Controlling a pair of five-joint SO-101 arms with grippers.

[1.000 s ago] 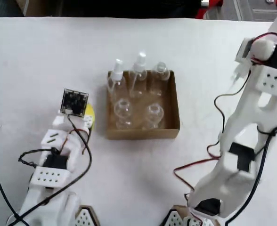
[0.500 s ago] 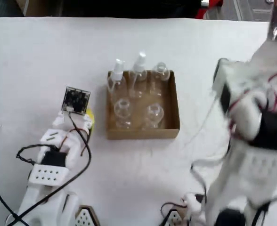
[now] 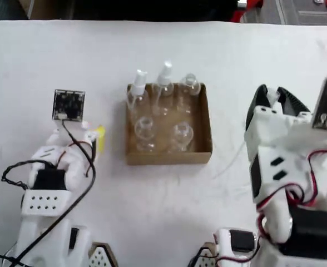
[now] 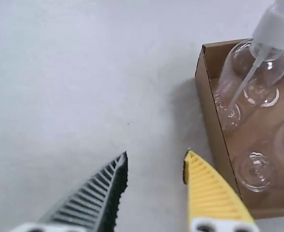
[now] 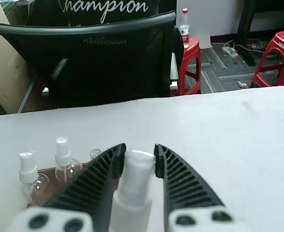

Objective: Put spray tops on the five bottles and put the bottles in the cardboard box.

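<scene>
My right pincer [image 5: 139, 150] clamps a spray top [image 5: 132, 179]; I'd feed its tube straight into the mid-frame bottle [image 3: 181, 133]. My left pincer [image 4: 155, 154] gapes empty.

Cardboard box [image 4: 210, 113] cut off; spray top [image 5: 134, 175] half-hidden.

brown box [image 3: 169, 157], clear bottles [image 3: 145, 132], white spray top [image 5: 134, 176]

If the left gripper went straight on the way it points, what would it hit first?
Probably the bare table: the left gripper, open, points at white surface beside the cardboard box, whose wall lies off to one side. Depth is hard to judge.
</scene>
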